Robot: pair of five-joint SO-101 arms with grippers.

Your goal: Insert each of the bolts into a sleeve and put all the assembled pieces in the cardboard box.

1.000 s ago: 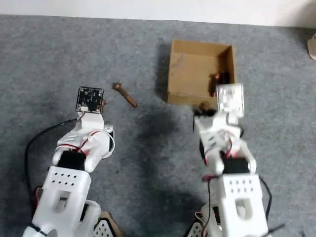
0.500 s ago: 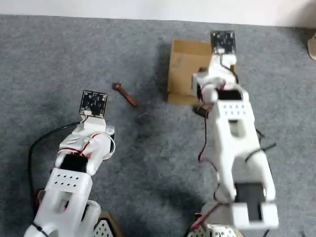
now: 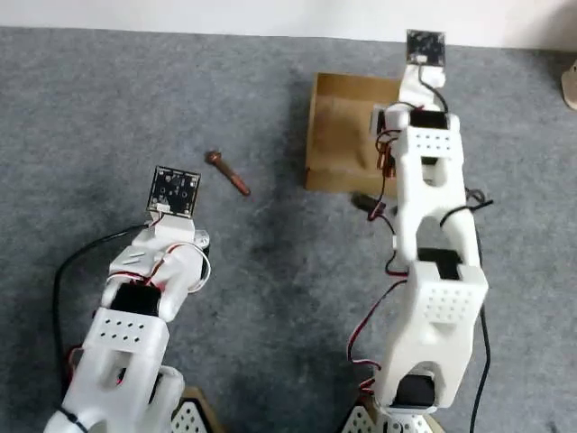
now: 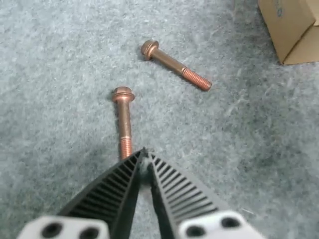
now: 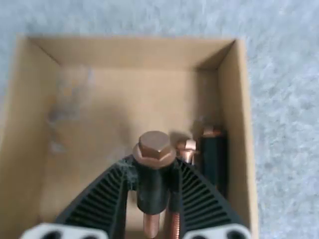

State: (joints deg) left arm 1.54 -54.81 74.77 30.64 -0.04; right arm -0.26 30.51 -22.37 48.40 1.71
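Jaws of the right gripper [image 5: 152,168] are clamping a black cylindrical sleeve [image 5: 151,191] with a copper-coloured hex-head bolt [image 5: 153,148] seated in it, over the open brown cardboard box [image 5: 124,54], where another sleeved bolt [image 5: 213,154] is lying by a wall. That arm is stretching out long across the box's near wall. Left gripper [image 4: 145,155] jaws are pressing together on nothing, just at the threaded end of a loose copper bolt [image 4: 122,119] on the grey carpet [image 4: 60,45], its arm staying folded. Compared with a second ago, the right arm is reaching much further forward, out of a folded pose short of the box

White arms [image 3: 431,298] — black ribbed pincers [image 4: 145,153] [image 5: 152,165]
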